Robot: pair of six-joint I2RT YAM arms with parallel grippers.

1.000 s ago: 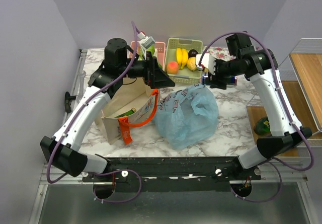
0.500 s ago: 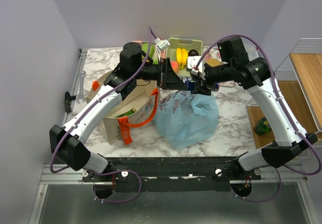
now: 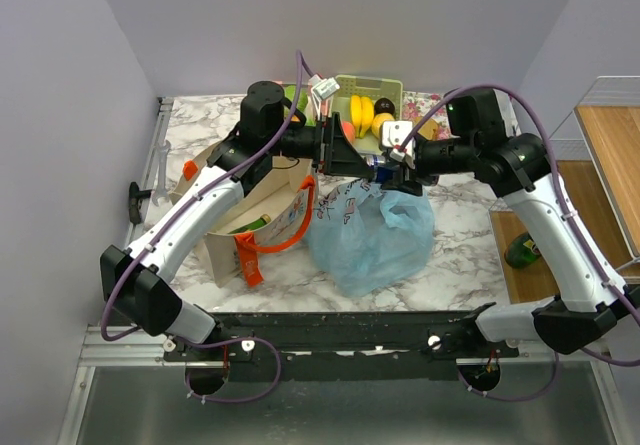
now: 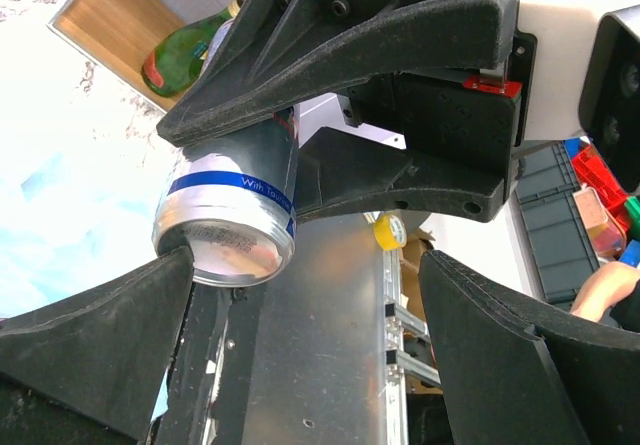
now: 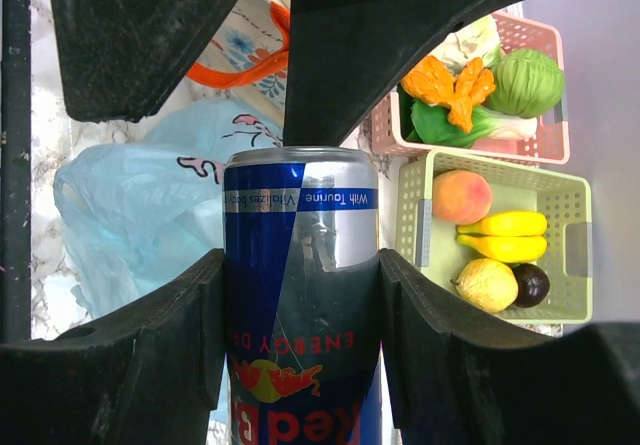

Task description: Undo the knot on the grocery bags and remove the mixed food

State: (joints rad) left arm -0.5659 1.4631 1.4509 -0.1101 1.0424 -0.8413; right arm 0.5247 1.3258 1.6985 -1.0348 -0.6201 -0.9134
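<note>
The light blue plastic bag (image 3: 372, 237) lies crumpled at the table's middle and shows in the right wrist view (image 5: 140, 215). I cannot make out its knot; the bag's top lies under the grippers. My right gripper (image 3: 397, 170) is shut on a blue and silver energy drink can (image 5: 300, 295) high above the bag's far edge. My left gripper (image 3: 348, 155) is open, its fingers (image 5: 150, 35) at the can's bottom end. A green cabbage (image 5: 525, 80), orange pieces (image 5: 450, 85) and a peach (image 5: 462, 195) sit in baskets.
A beige tote with orange handles (image 3: 255, 215) stands left of the bag. A pink basket (image 5: 545, 145) and a green basket (image 3: 368, 95) with bananas (image 5: 510, 235) stand at the back. A wooden shelf with a green bottle (image 3: 522, 251) is at the right.
Both arms have swung in toward the middle. The right gripper has carried the can left over the bag, and the open left gripper has moved right up to it.
</note>
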